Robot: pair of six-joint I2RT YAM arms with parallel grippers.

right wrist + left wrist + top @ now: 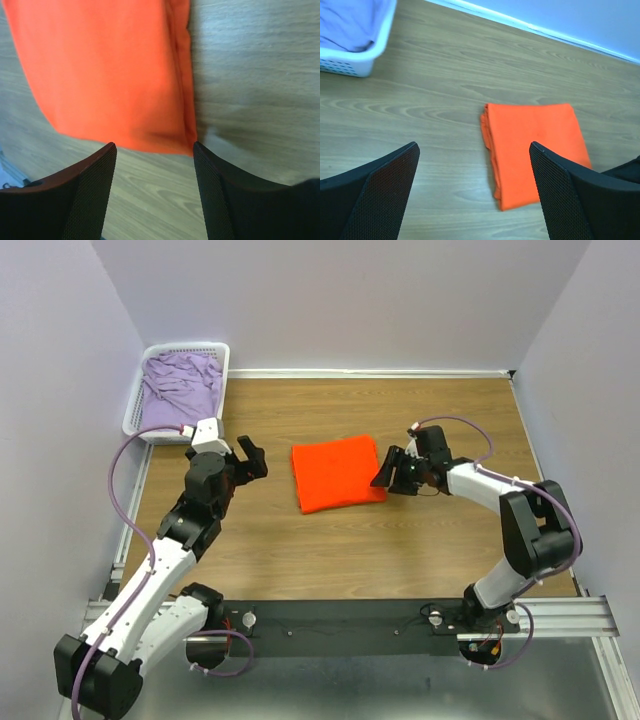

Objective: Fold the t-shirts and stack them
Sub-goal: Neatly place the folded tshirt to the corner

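About halfway back over the table (350,560), both grippers are seen with jaws apart and nothing between them. A snag is judged the main risk: the right gripper (386,470) is poised right at the edge of the folded orange t-shirt (338,472), so a careless sweep could catch a layer and undo the fold. The left gripper (254,458) is held clear of the shirt, on its other side. Farther back, the lilac t-shirt (182,385) is seen crumpled in the basket (137,418), which could be tipped by a hasty pull.
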